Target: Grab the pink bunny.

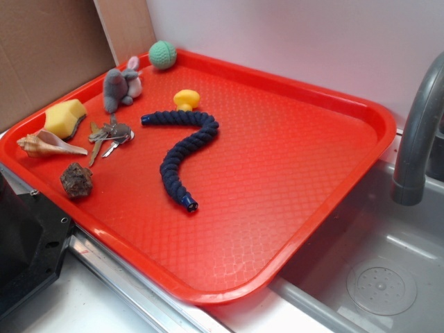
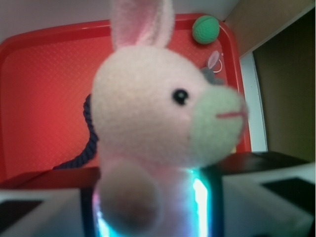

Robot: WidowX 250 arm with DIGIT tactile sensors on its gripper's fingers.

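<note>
Pink plush is filling my wrist view: the bunny (image 2: 163,123) is sitting upright between my jaws, which are pinching its lower body, lifted above the tray (image 2: 44,98). Exterior view, left to right on the red tray (image 1: 291,173): shell (image 1: 47,144), sponge (image 1: 64,116), rock (image 1: 76,180), keys (image 1: 107,137), grey mouse (image 1: 121,84), green ball (image 1: 162,54), yellow toy (image 1: 186,99), blue rope (image 1: 184,149). Faucet (image 1: 416,132) is standing at far right.
</note>
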